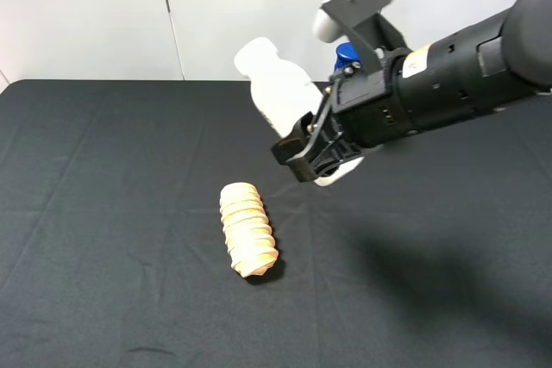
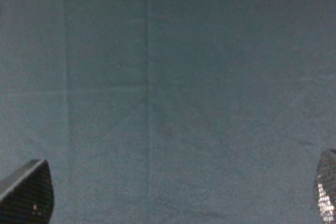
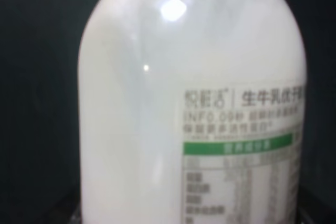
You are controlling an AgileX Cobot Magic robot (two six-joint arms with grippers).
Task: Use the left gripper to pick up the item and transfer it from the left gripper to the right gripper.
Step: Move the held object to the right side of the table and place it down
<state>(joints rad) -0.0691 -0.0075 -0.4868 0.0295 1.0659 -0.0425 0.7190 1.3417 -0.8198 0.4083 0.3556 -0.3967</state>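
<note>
A white milk bottle (image 1: 278, 88) with a green-and-white label hangs tilted in the air above the black table, held in my right gripper (image 1: 312, 154), which is shut around its lower body. In the right wrist view the bottle (image 3: 189, 103) fills the frame and hides the fingers. My left gripper (image 2: 176, 198) is open and empty. Its two fingertips (image 2: 26, 195) show wide apart at the picture's corners, over bare black cloth. The left arm is out of the exterior high view.
A tan ridged bread roll (image 1: 248, 230) lies on the black tablecloth (image 1: 103, 213), below and to the left of the held bottle. The right arm (image 1: 448, 84) reaches in from the right. A white wall stands behind the table.
</note>
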